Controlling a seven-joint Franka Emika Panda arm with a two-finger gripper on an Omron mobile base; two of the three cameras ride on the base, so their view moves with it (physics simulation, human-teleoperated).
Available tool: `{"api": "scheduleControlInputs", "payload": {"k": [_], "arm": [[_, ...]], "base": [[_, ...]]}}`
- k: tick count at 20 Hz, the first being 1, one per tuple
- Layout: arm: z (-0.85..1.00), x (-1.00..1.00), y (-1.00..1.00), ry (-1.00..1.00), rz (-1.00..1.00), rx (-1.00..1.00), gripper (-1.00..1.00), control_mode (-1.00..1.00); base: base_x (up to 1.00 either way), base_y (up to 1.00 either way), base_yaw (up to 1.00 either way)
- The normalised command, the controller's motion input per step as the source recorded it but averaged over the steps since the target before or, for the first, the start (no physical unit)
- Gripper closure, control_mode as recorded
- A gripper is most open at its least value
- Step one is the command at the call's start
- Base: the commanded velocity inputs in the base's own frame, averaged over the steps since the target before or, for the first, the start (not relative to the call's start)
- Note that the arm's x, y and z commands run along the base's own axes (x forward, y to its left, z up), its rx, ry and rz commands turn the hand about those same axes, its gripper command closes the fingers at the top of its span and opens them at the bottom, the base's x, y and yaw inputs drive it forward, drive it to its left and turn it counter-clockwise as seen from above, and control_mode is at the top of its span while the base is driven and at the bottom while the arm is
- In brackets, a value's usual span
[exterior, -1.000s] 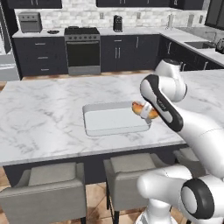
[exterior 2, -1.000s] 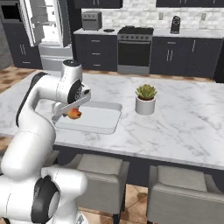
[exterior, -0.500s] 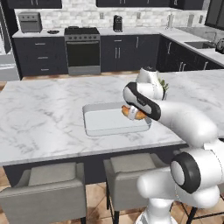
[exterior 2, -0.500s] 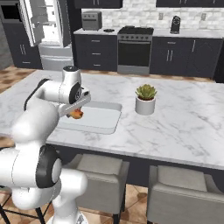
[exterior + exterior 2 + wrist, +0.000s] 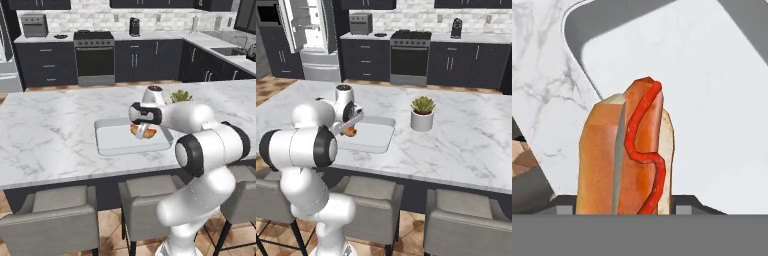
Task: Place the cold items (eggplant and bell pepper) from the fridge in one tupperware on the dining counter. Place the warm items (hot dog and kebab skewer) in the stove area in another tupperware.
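With the hot dog [image 5: 629, 155] clamped between closed jaws of the gripper [image 5: 143, 131] at frame centre, just above the white tupperware [image 5: 112, 141] on the dining counter [image 5: 45, 130], a good finish is lowering near its floor, then releasing that 1 item gently.

Even, soft light fills both base views, bright with no glare. The marble desk [image 5: 50, 130] reads pale and flat, and the dark cabinets [image 5: 456, 65] keep their detail. The arm [image 5: 200, 117] shows smooth shading with faint highlights. Shadows are weak; under the desk edge the stools [image 5: 50, 220] sit in dimmer light. In the hand view the tray [image 5: 712, 100] wall throws a grey shadow along its top-left rim, the hot dog [image 5: 632, 155] looks sharp, and edges look slightly jagged and soft from low resolution.
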Motion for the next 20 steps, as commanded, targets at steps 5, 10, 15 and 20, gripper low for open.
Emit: {"api": "scheduleControlInputs", "payload": {"k": [5,10,15,20], "arm": [[-0.43,0.94,0.00,0.04,0.03,0.00,1.00,-1.00],[-0.50,0.85,0.00,0.04,0.04,0.00,1.00,-1.00],[-0.49,0.77,0.01,0.04,0.04,0.00,1.00,-1.00],[-0.48,0.66,0.05,0.05,0.02,-0.01,1.00,-1.00]], "base": [[0.00,0.00,0.00],[0.00,0.00,0.00],[0.00,0.00,0.00],[0.00,0.00,0.00]]}}
